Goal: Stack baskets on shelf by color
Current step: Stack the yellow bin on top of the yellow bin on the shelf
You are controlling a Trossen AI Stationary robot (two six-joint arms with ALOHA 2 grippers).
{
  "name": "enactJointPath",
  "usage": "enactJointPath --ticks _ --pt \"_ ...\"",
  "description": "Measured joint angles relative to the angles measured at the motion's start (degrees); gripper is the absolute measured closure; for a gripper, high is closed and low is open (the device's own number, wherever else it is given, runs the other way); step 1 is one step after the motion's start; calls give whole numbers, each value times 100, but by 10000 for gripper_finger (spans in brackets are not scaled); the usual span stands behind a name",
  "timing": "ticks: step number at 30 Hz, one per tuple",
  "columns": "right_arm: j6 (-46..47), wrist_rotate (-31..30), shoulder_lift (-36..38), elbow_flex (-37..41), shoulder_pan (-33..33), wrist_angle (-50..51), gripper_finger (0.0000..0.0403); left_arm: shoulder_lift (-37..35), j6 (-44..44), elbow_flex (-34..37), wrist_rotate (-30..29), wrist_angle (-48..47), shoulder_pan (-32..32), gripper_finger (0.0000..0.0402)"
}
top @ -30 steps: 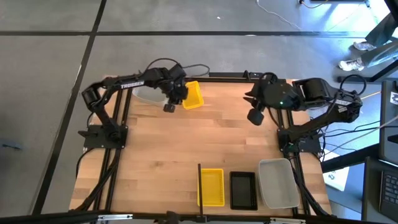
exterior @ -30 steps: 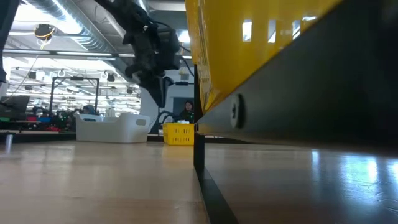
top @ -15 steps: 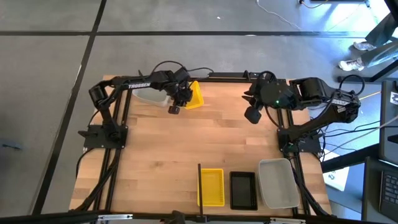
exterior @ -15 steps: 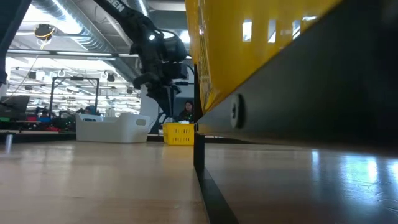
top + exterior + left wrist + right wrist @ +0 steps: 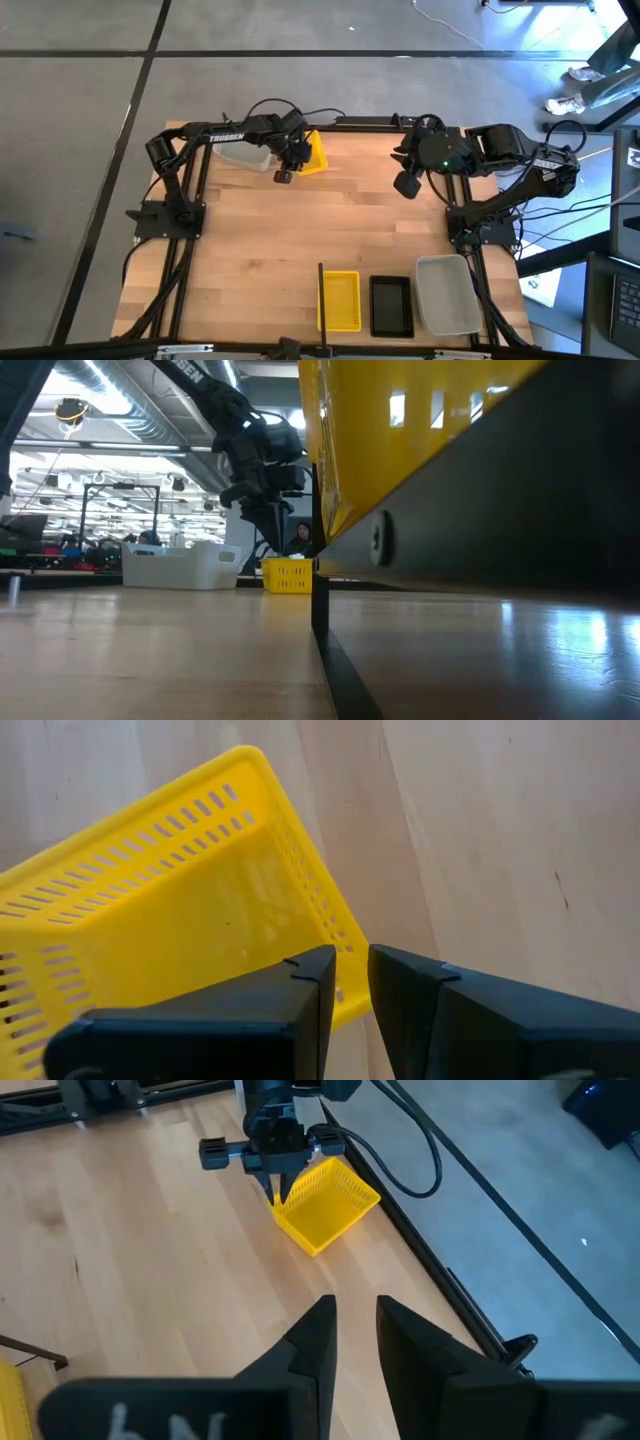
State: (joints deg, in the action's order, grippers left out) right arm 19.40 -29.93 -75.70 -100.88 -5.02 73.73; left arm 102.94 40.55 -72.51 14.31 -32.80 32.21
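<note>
- At the table's far edge, we see the left gripper (image 5: 284,176) poised over the near rim of a loose yellow basket (image 5: 312,152), fingers nearly pressed together, pinching nothing.
- We see the right gripper (image 5: 405,186) hovering above bare tabletop, fingers likewise nearly together, empty.
- Along the near edge, we see a stacked yellow basket (image 5: 340,299), a black basket (image 5: 391,305) and a grey-white basket (image 5: 447,293) side by side.

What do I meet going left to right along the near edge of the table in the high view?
Thin dark divider → yellow basket → black basket → translucent grey-white basket.
</note>
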Motion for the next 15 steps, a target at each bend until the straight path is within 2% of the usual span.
enactJointPath --ticks 15 --pt "6 0 0 0 0 -5 331 -2 -384 0 19 26 -42 347"
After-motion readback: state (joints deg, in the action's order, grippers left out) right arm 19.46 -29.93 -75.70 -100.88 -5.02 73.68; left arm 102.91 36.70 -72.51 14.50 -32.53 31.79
